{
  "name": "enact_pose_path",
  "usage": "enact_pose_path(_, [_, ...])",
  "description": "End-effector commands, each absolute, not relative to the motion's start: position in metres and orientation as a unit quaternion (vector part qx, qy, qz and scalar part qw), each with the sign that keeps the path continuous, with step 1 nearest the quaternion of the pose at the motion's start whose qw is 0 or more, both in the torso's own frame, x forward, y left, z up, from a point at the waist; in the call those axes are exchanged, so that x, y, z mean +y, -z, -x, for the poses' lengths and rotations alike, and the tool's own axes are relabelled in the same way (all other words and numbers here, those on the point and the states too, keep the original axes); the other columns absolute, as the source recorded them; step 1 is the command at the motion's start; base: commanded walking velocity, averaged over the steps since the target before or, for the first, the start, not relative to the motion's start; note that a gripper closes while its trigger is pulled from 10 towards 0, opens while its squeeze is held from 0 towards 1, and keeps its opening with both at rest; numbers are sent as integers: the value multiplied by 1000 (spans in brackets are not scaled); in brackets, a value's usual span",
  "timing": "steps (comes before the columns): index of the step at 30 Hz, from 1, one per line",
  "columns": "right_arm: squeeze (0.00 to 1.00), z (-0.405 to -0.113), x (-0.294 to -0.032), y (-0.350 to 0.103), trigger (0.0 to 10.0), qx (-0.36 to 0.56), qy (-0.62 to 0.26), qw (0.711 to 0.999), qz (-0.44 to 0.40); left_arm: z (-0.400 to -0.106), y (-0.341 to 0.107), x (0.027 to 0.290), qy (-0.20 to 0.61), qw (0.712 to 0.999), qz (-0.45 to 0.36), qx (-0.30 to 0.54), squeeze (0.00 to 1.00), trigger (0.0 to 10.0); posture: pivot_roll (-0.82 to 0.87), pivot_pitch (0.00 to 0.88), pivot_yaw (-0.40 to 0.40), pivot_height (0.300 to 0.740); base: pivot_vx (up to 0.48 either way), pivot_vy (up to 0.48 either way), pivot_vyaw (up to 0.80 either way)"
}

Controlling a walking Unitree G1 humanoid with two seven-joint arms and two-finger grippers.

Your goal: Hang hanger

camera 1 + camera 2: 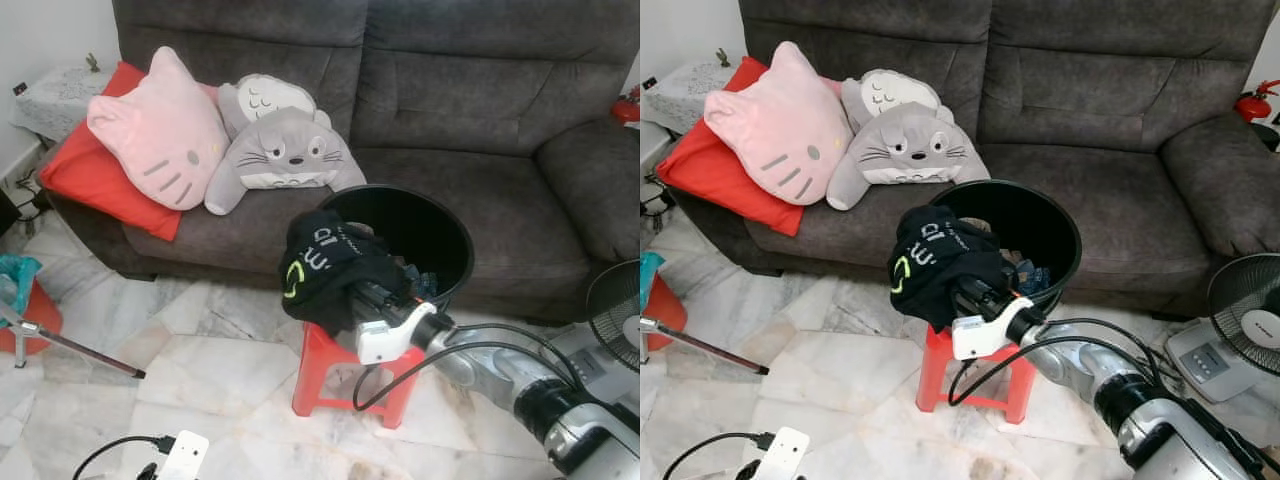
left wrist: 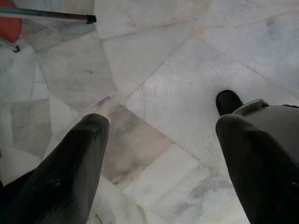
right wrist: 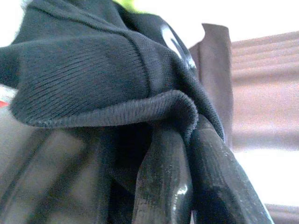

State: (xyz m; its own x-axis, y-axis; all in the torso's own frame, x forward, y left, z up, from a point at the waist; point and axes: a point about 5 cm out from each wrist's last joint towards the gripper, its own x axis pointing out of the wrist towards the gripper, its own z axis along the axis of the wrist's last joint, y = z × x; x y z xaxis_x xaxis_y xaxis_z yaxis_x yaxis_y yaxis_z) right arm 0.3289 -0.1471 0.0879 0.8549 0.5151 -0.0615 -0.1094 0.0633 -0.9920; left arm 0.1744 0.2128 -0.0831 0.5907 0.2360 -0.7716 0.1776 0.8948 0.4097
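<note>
Over the black bucket, right pincer grips a black garment.

- Dark grey fabric sofa.
- Pink cat-face cushion w/ grey whiskers, on red cushion.
- Grey-and-white plush creature cushion.
- Black garment, white lettering + lime-green mark.
- Black round bin; red plastic stool.
- Pale veined marble floor.

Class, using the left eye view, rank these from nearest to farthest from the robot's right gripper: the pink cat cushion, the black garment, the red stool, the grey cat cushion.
1. Black garment, pinched in the right gripper.
2. Red stool, just below.
3. Grey cat cushion, on the sofa, further left.
4. Pink cat cushion, farthest left.
</note>
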Motion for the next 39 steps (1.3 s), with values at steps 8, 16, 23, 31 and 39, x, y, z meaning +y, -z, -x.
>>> enact_pose_path(8, [0,-357,-177,-145,0,-100,5,850,517,-168,86,212,-9,856,-237,460,0,10000,51,49,-42,736,0,0,0])
enact_pose_path(16, [0,-387,-164,-217,10000,-143,27,909,390,-172,85,209,-6,858,-235,456,0,10000,53,26,-46,736,0,0,0])
enact_pose_path(23, [0,-388,-145,-272,10000,-186,-5,962,202,-171,85,210,-5,858,-231,458,0,10000,54,11,-37,736,0,0,0])
enact_pose_path(31, [0,-373,-125,-280,10000,-190,-69,974,104,-167,87,211,1,856,-231,462,0,10000,56,0,-30,736,0,0,0])
enact_pose_path(39, [0,-365,-121,-274,10000,-173,-71,978,89,-168,86,211,5,863,-215,456,0,10000,60,17,-34,736,0,0,0])
